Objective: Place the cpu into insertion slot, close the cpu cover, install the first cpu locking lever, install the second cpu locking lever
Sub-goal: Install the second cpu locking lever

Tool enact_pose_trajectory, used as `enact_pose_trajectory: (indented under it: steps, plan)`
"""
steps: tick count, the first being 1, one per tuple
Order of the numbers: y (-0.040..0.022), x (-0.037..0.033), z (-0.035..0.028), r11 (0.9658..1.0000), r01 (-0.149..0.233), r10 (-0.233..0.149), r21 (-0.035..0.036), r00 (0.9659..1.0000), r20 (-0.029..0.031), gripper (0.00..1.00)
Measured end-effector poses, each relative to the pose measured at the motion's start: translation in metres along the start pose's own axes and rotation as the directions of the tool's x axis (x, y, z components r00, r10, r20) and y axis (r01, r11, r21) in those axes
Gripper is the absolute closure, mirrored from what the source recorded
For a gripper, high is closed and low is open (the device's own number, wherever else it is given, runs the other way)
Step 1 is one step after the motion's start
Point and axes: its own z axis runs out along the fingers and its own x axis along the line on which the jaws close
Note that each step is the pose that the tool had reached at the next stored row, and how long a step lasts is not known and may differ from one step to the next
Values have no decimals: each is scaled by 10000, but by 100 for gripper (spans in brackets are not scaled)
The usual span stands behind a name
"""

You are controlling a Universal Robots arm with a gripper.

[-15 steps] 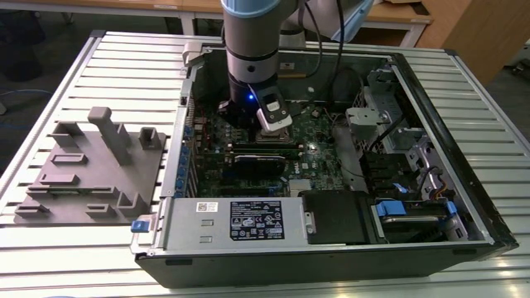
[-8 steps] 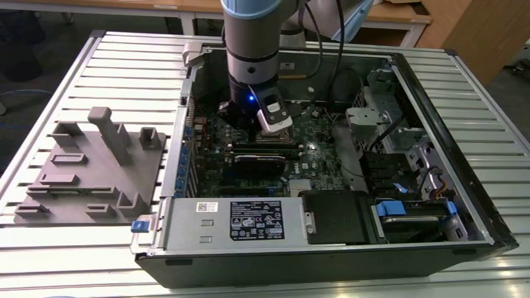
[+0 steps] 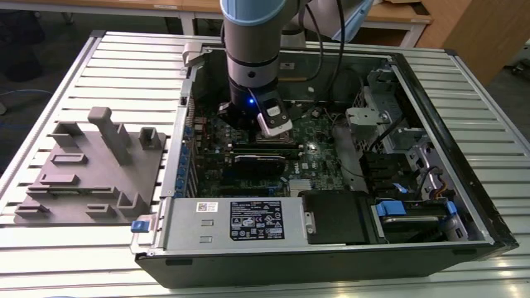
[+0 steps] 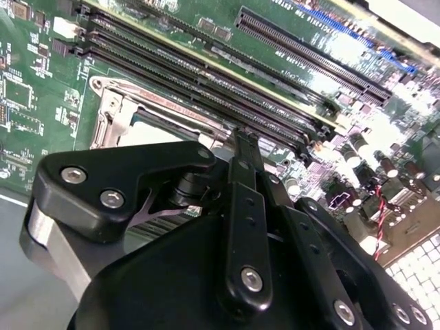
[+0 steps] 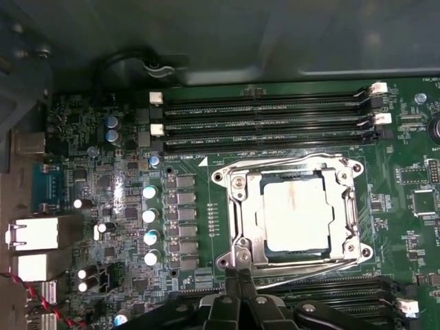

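In the first wrist view the cpu (image 5: 297, 214), silvery-grey and square, lies in the insertion slot (image 5: 221, 177) on the green motherboard. The cpu cover (image 5: 251, 206) is down flat around it, its window showing the chip's top. One thin locking lever (image 5: 289, 163) runs along the socket's side towards the memory slots, and another (image 5: 309, 264) runs along the opposite side. My gripper (image 5: 239, 272) is shut, its black fingertips together at the socket corner by that second lever's end. In the second wrist view the gripper (image 4: 244, 137) touches the socket edge beside the cpu (image 4: 148, 130). In the exterior view the gripper (image 3: 273, 131) reaches down into the open case.
Long black memory slots (image 5: 261, 124) flank the socket on two sides. A row of capacitors (image 5: 150, 214) stands beside it. The computer case (image 3: 463, 155) walls the board in, with a black card (image 3: 260, 162) and power supply (image 3: 248, 220) nearby. A grey fixture (image 3: 91, 167) sits at the exterior view's left.
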Motion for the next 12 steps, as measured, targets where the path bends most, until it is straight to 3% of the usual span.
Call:
enact_pose_trajectory:
  steps: [7,12]
  plan:
    - [-10,1,34,9998,-9,8,-200,10000,-15,90]
    - [-12,4,57,9995,-13,13,-306,10000,-22,90]
